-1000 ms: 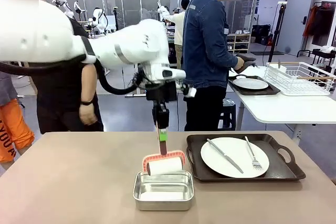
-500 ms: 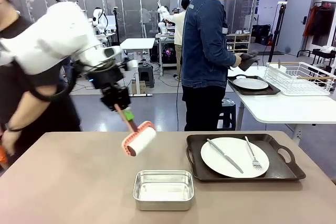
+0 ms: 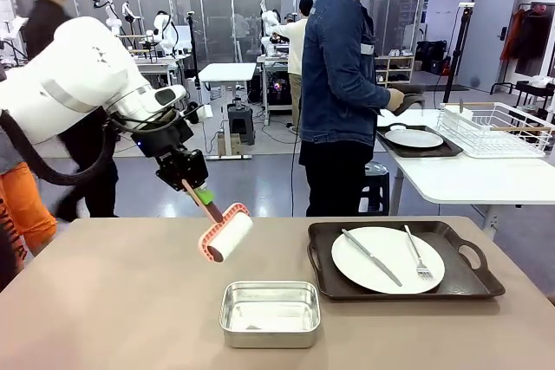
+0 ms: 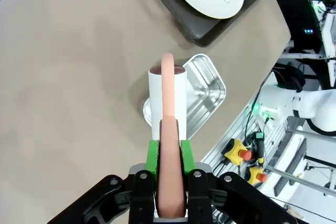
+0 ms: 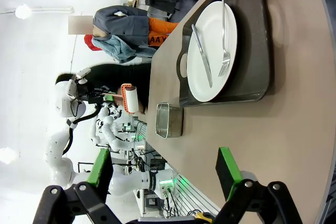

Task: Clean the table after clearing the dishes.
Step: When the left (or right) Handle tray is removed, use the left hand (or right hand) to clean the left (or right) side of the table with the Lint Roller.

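My left gripper (image 3: 199, 191) is shut on the pink handle of a lint roller (image 3: 225, 234), which hangs tilted above the beige table (image 3: 113, 301), left of centre. In the left wrist view the green pads (image 4: 153, 158) clamp the handle and the white roller (image 4: 167, 94) points down at the table. One of the dishes, a white plate (image 3: 387, 259) with knife and fork, lies on a dark tray (image 3: 460, 282) at the right. My right gripper (image 5: 163, 174) is open, hovering off the table edge and facing that plate (image 5: 212, 51).
A small steel pan (image 3: 270, 313) sits near the front centre, below and right of the roller. A person in a denim jacket stands at the white side table (image 3: 468, 181) with a second plate (image 3: 414, 138) on a tray and a wire rack (image 3: 496, 127).
The left arm lifted the roller out of the steel pan and swung it up and to the left, tilting it. The plate, tray and pan stayed put.
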Controlling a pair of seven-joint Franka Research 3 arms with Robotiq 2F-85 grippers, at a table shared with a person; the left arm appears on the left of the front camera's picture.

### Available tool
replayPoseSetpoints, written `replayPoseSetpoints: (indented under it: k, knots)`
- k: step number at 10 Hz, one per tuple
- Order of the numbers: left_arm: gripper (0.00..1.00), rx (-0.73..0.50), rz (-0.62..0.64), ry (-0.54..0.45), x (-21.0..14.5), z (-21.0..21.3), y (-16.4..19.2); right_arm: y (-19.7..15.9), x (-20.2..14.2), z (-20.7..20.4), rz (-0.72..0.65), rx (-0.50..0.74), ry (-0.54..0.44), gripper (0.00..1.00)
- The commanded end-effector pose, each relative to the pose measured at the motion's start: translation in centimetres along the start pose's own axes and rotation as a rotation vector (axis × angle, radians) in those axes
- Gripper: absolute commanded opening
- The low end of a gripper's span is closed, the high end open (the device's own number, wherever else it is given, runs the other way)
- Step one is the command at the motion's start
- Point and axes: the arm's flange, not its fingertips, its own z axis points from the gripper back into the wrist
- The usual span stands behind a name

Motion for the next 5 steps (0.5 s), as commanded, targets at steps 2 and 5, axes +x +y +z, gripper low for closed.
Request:
replayPoseSetpoints:
  k: [2,5]
  knots:
    - [0.21,0.000,0.000,0.000,0.0,0.0,0.0,0.3,-0.1,0.0,0.000,0.002,-0.002,1.00]
    - [0.21,-0.188,0.285,-0.188,0.1,0.9,6.3,0.3,-0.1,0.0,0.000,0.002,-0.002,1.00]
